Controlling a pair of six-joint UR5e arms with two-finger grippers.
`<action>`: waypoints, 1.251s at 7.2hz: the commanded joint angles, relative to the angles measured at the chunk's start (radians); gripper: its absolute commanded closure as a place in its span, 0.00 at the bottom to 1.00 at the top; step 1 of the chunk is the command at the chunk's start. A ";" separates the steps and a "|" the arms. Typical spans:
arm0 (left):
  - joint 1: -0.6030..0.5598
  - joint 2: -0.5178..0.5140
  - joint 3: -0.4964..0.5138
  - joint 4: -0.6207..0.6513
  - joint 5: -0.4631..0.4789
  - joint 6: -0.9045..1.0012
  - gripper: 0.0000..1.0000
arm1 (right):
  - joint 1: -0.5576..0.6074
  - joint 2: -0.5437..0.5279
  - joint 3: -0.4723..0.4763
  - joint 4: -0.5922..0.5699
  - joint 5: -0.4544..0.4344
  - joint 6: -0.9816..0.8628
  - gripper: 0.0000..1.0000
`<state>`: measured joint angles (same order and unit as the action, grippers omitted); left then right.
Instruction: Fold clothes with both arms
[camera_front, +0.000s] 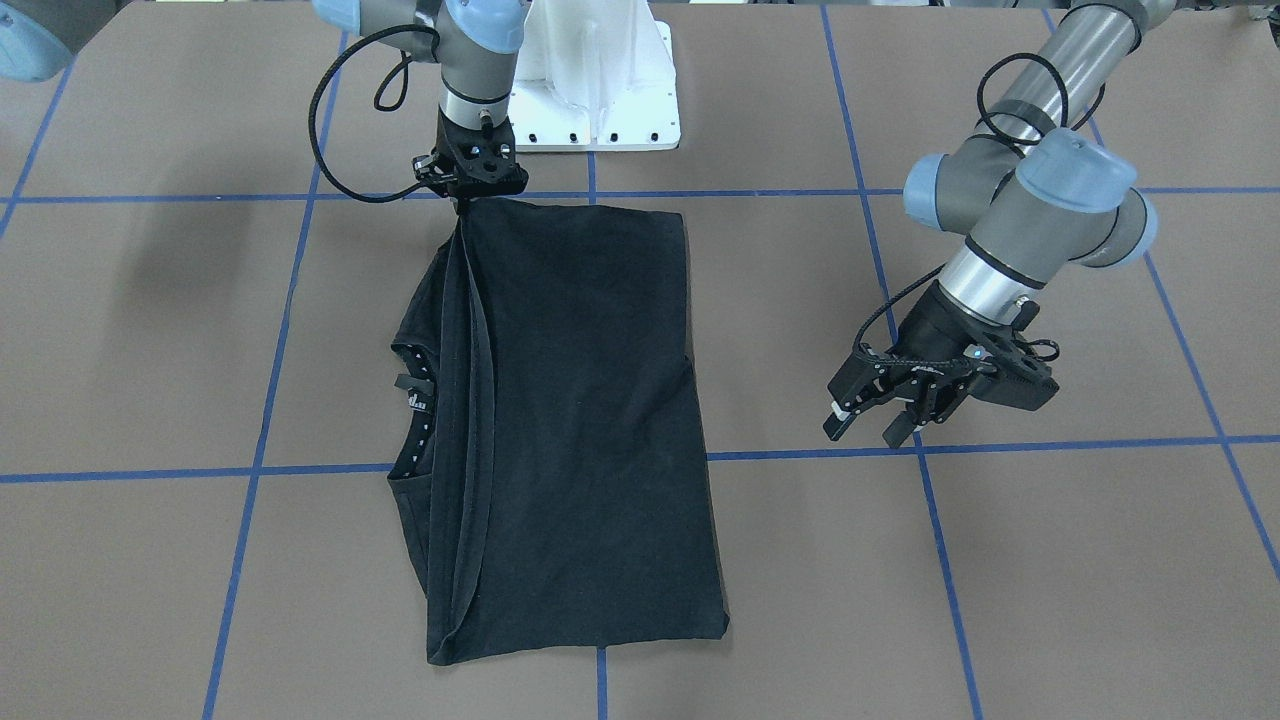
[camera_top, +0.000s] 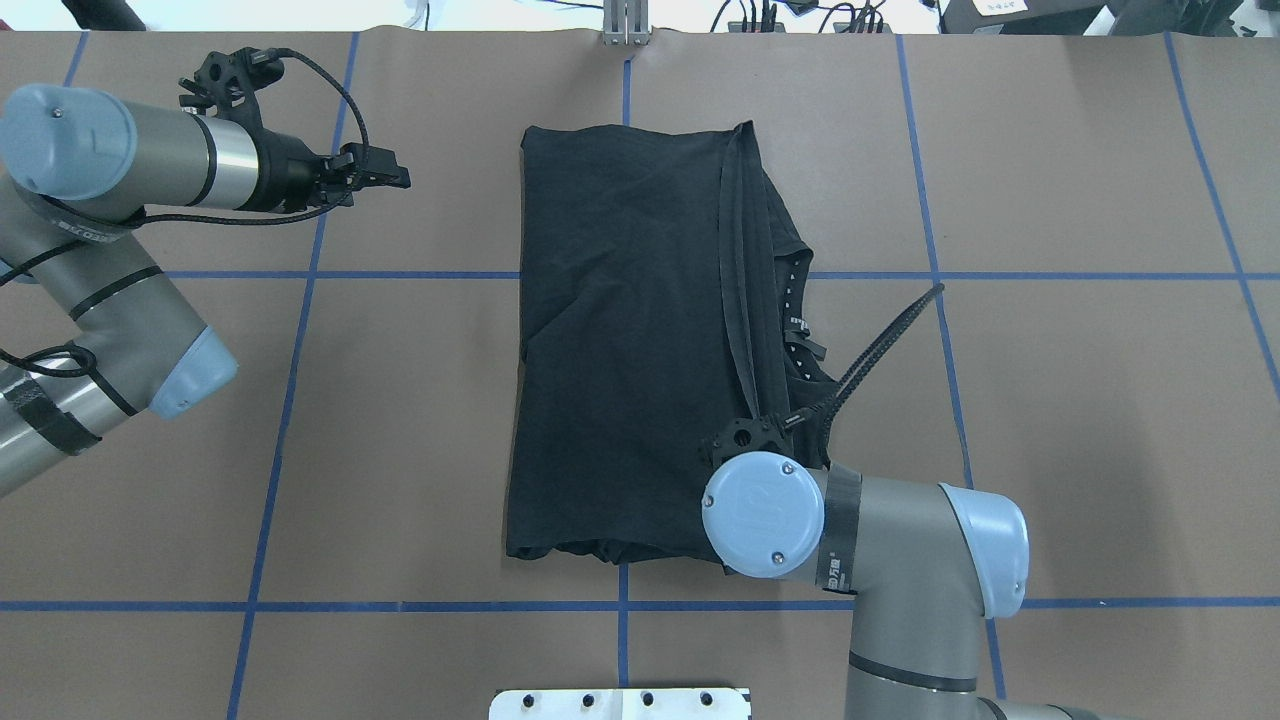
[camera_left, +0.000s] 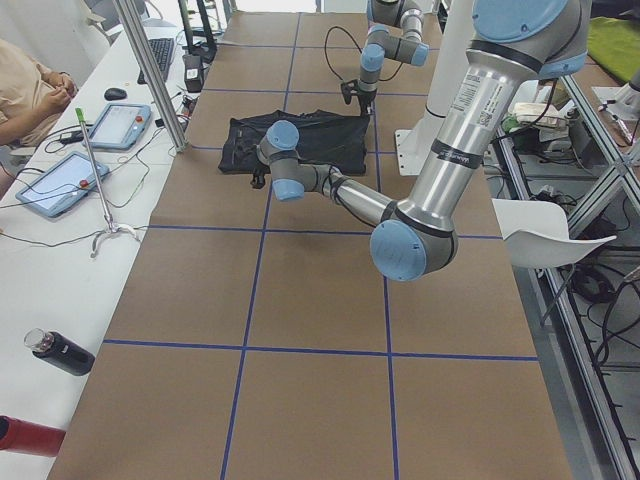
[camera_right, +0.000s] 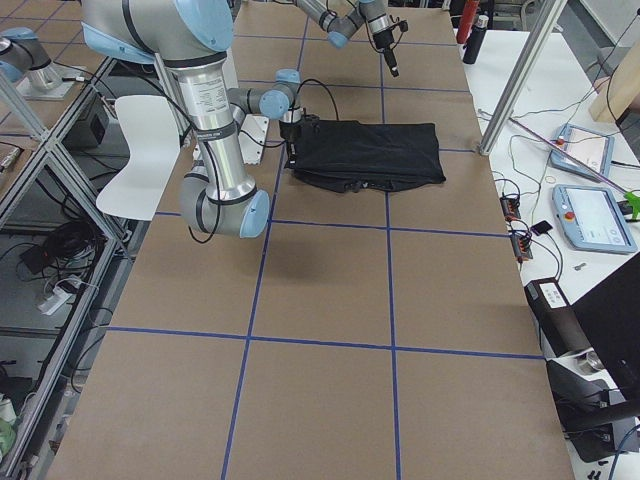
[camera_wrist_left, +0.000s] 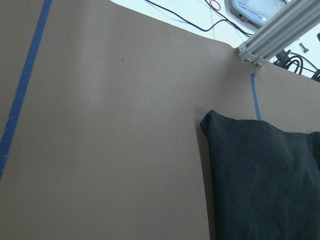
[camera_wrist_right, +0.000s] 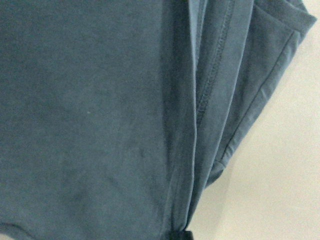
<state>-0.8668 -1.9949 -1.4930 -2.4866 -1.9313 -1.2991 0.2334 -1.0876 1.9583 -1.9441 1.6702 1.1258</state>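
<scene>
The black T-shirt (camera_front: 580, 420) lies folded lengthwise in the middle of the brown table, plain side up, with its collar (camera_front: 415, 392) showing at one long edge; the logo is hidden. My right gripper (camera_front: 467, 203) is at the shirt's corner nearest the pedestal, shut on the folded edge, and the cloth rises to it in a peak. In the overhead view my right wrist (camera_top: 762, 512) hides that grip. The right wrist view is filled with the cloth (camera_wrist_right: 100, 100). My left gripper (camera_front: 872, 420) is open and empty, well to the side of the shirt.
The white pedestal base (camera_front: 595, 95) stands just behind the shirt. Blue tape lines (camera_front: 1000, 445) grid the table. An aluminium post (camera_top: 625, 25) stands at the far edge. Tablets (camera_left: 60, 180), bottles (camera_left: 58, 352) and a seated person (camera_left: 25, 90) are beside the operators' edge.
</scene>
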 joint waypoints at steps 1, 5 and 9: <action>0.000 -0.001 0.000 0.000 0.002 0.000 0.13 | 0.003 -0.012 0.013 -0.001 0.002 0.023 1.00; 0.000 -0.001 -0.001 0.000 0.003 0.000 0.13 | 0.043 -0.009 0.045 0.011 0.031 0.260 0.36; 0.000 -0.001 -0.001 0.000 0.005 0.000 0.13 | 0.043 -0.173 0.030 0.487 -0.025 1.066 0.32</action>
<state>-0.8667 -1.9957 -1.4941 -2.4866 -1.9275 -1.2993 0.2781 -1.1919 1.9926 -1.5948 1.6844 1.9751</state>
